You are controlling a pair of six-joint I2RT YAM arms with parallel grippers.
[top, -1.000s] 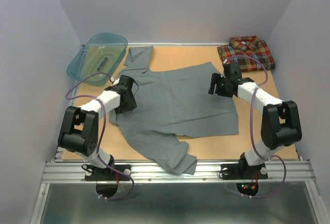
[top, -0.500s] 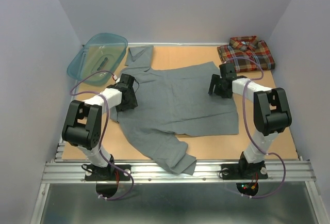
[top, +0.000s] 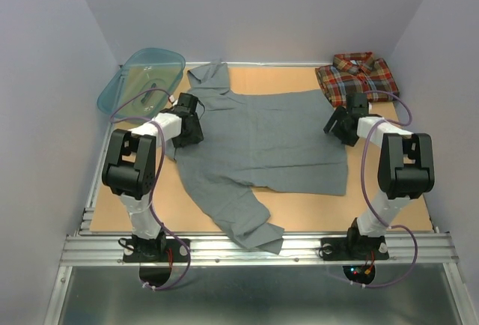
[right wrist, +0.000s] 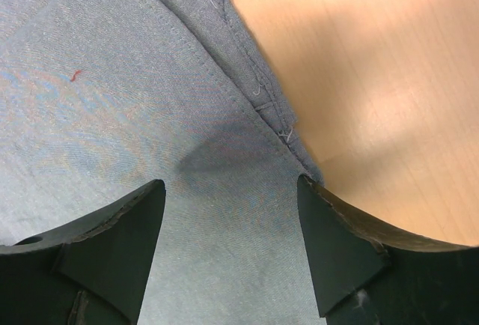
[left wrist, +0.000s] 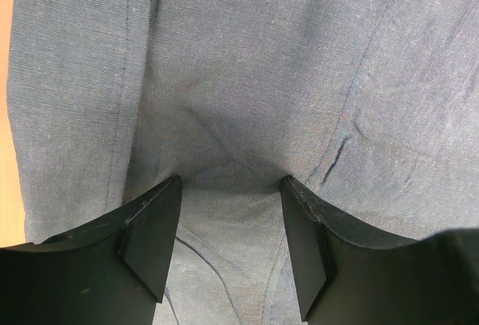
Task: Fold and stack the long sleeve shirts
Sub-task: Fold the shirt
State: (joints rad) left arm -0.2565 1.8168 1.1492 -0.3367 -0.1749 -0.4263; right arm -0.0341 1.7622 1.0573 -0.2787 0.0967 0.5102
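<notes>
The wooden counter (top: 374,213) fills the middle of the top view. The grey shirt (top: 262,141) lies spread across its centre, collar toward the upper left and one sleeve trailing to the lower centre. The teal basin (top: 142,78) sits tilted at the upper left corner. The plaid shirt (top: 358,74) lies folded at the upper right. The left claw (left wrist: 232,190) is spread over grey cloth near the collar. The right claw (right wrist: 230,186) is spread above the shirt's right hem.
</notes>
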